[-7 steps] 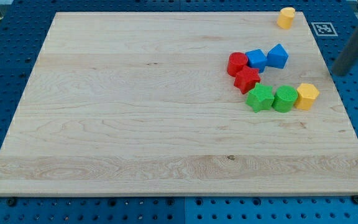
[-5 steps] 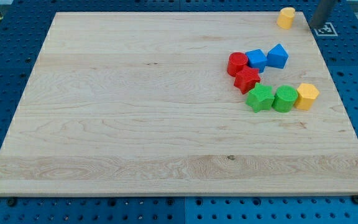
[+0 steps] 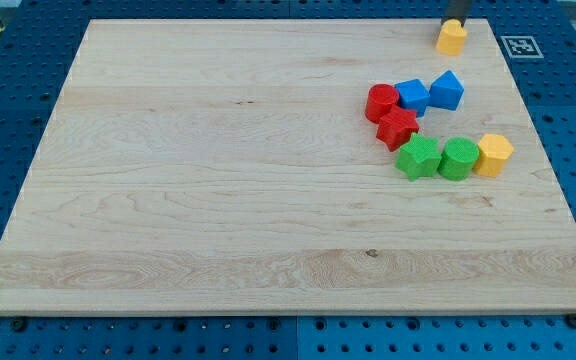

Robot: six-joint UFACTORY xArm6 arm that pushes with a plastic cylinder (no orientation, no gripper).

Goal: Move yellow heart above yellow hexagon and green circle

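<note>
Pushing from the far edge is where I judge this could slip: my tip (image 3: 455,21) sits right behind the small yellow plastic heart block (image 3: 452,38), on its far side and apparently touching it, and the rod shows only as a short dark stub at the top of the view. If the contact is off the heart's middle, the block may turn and slide away sideways. If the push runs too long, the heart may strike the blue triangle (image 3: 447,90) and disturb the tight cluster. The heart lies near the far right corner of the light wooden table (image 3: 218,200), well apart from the yellow hexagon block (image 3: 494,154) and the round green block (image 3: 459,159), which sit side by side toward the right edge, touching. No hand exists on this rig, only a bare rod, so there is nothing to spread or press together.
</note>
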